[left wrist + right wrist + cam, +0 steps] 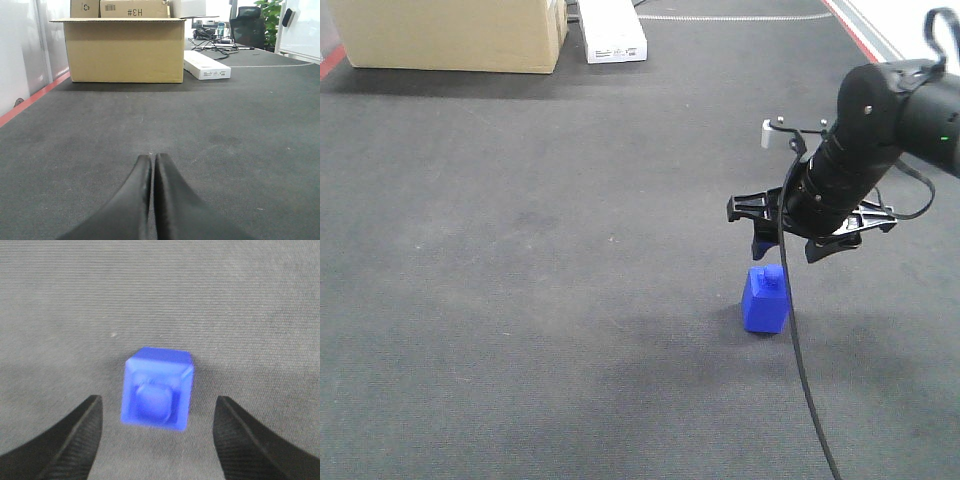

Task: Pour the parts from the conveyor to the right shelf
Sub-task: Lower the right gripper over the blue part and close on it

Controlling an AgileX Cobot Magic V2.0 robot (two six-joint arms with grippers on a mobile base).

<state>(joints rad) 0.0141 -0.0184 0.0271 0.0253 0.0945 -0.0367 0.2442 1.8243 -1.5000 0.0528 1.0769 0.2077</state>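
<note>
Right gripper (158,402) is wide open with nothing in it, hanging over the block (765,300). You're lined up for the grab but not on it yet.

How I'd play the pick:
- Drop straight down, no sideways drift. From the wrist cam the block sits pretty much dead centre between the two fingers (75,440), so don't mess with that.
- Go low enough that the pads land on the flat side faces, not up at the knob. The knob is round and small, and I'd bet it slips.
- Stop short of the belt (520,250). It looks like felt, so tips digging in could snag.
- The block looks about square to the fingers, maybe a touch rotated. Close slowly so it can straighten itself instead of popping out.

Where things are: the block stands upright on the belt, knob up, all alone with bare belt around it. In the front view the gripper is just above it and not touching as far as I can tell, with the arm coming in from the right. A cable hangs down past the block's right side, so watch that it doesn't catch.

Left gripper (151,167) has its fingers pressed together, empty, well above the belt and pointing at a box (125,50) well away from the action. The shelf isn't in any view.
</note>
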